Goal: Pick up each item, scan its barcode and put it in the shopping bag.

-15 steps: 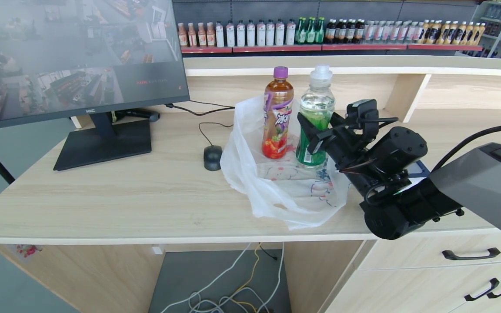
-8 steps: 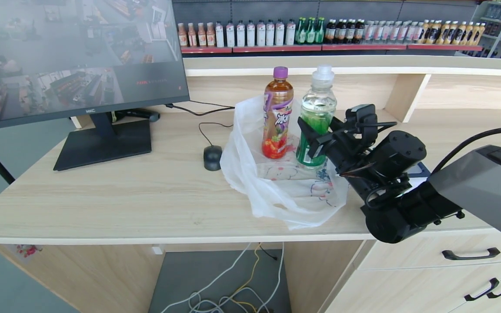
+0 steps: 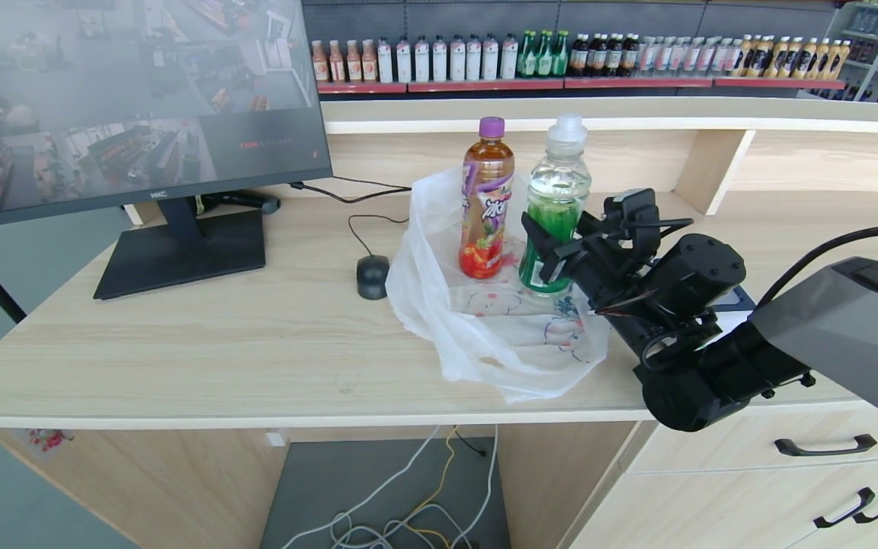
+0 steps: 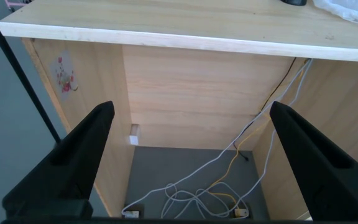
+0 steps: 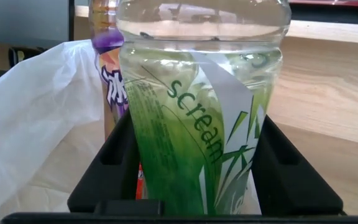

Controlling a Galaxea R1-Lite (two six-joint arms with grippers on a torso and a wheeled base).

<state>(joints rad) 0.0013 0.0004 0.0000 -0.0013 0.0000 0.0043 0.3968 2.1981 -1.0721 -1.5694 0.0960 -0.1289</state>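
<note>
While upright, one orange bottle [image 3: 487, 200], one green bottle [image 3: 559, 191], one shopping bag [image 3: 433, 305].

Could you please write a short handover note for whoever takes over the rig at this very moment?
Right gripper: shut on the green bottle, which stands upright on the bag.
Left gripper: open and empty, in front of the desk, facing the space under it.
Tea bottle: upright on the bag, beside the green bottle.
Done: both bottles are at the bag. The pictures do not show whether either was scanned.
Left: probably release the green bottle if it is scanned, otherwise lift and scan it. Check that both bottles sit properly inside the bag.
</note>
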